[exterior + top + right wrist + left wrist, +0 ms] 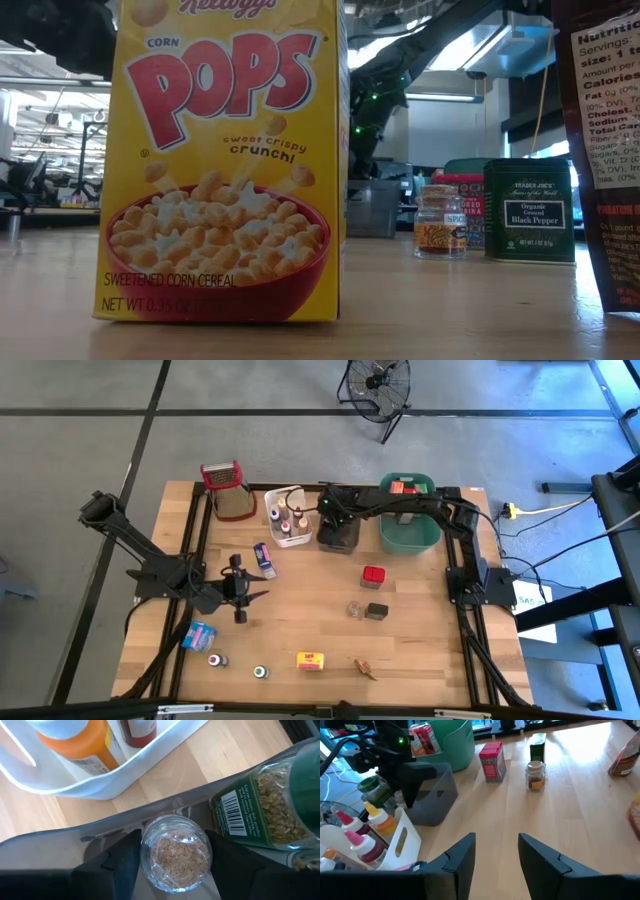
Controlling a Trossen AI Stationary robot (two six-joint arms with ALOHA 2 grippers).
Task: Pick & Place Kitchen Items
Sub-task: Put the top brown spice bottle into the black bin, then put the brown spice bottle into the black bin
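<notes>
Over the grey bin (338, 532), right end effector (175, 860) clasping a small clear jar (176, 854), base hidden; left end effector (496, 851) parted, empty, above worktop (420, 650); low view mostly blocked by cereal box (225, 160).

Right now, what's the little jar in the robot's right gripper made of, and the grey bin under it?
The little jar looks like clear glass: you see the tan crumbs through it, though clear plastic is possible. The grey bin looks like smooth, matte plastic.

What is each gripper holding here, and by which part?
The right gripper holds a small glass jar of pale granules by its sides, over the grey bin. The left gripper is open and empty.
</notes>
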